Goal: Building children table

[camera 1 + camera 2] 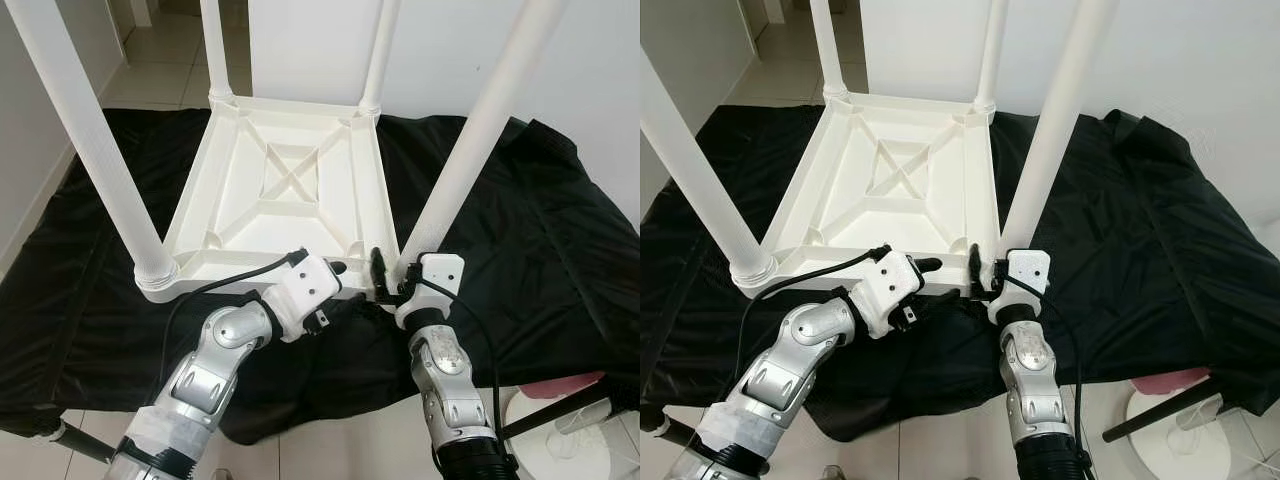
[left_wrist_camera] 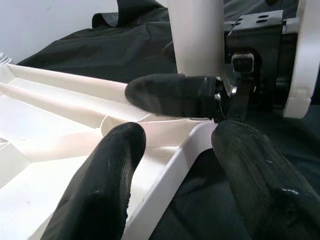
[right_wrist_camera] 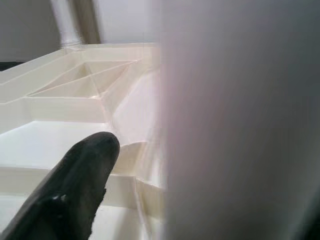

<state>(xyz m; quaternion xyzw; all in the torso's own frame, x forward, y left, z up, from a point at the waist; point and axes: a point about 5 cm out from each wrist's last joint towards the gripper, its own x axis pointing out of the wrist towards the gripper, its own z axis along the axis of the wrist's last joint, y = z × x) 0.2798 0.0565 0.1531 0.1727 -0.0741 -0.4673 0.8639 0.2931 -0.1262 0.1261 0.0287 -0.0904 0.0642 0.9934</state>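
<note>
Left gripper (image 1: 345,272) jaws are straddling, released, the inverted table's (image 1: 290,190) near rim; right gripper (image 1: 385,275) jaws are open beside the near right leg (image 1: 470,150).

White plastic children's table (image 1: 890,190), upturned, ribbed underside showing a cross brace; four white round legs standing up from its corners. Lies on a black cloth (image 1: 1140,250) spread over a table standing on pale tiled floor (image 1: 940,440). Left gripper (image 1: 930,268) at the table's near rim, jaws straddling the edge. Right gripper (image 1: 978,268) at the near right corner, by the base of the near right leg (image 1: 1050,130). Pink object (image 1: 1170,380) beyond the cloth's near right edge.
</note>
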